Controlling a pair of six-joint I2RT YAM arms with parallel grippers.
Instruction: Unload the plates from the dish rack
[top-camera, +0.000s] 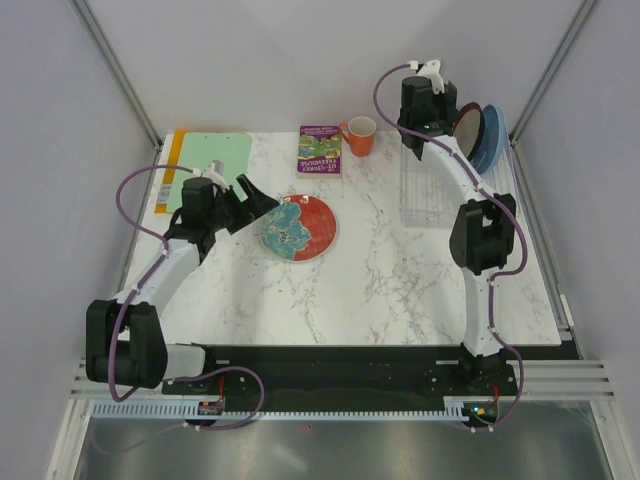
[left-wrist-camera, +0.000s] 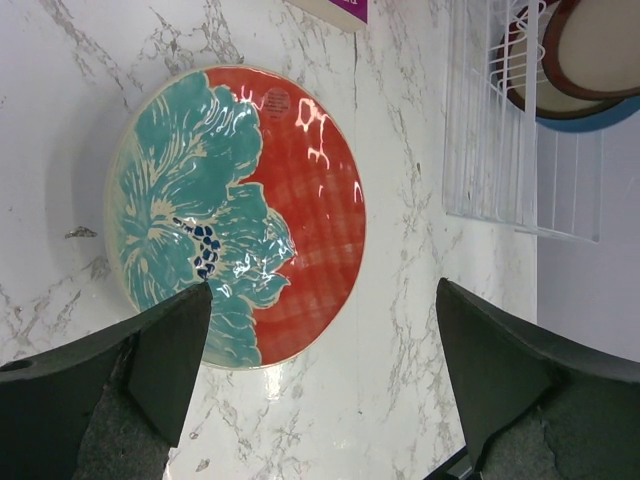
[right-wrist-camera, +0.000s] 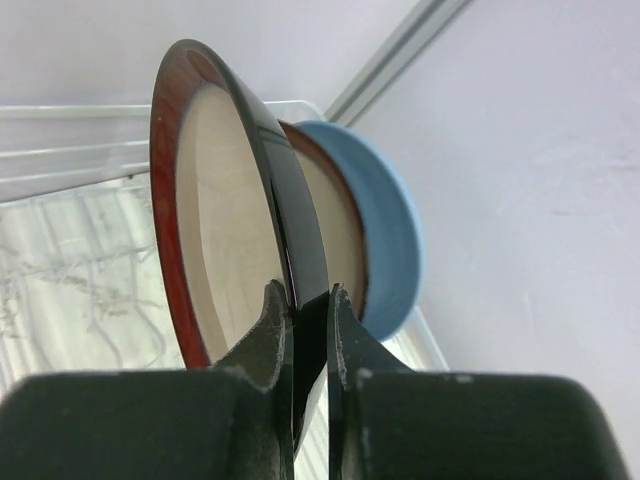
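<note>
Right hand is clenched on the rim of the dark-red-rimmed, cream-centred round plate, which stands on edge in the clear wire dish rack in front of a similar plate and the plain light blue plate. An edge pinch like this probably suits lifting it clear of the slots. Left hand hangs released, fingers wide, over the red-orange round plate with a teal flower, which lies flat on the marble worktop, already unloaded.

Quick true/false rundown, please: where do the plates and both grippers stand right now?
The floral plate lies flat on the table. True.
The left gripper is shut on the floral plate. False: its jaws stand wide open, holding nothing.
The right gripper is shut on the red-rimmed plate at its rim. True.
The blue plate lies flat on the table too. False: it stands on edge behind the red-rimmed plate, at the dish rack.
</note>
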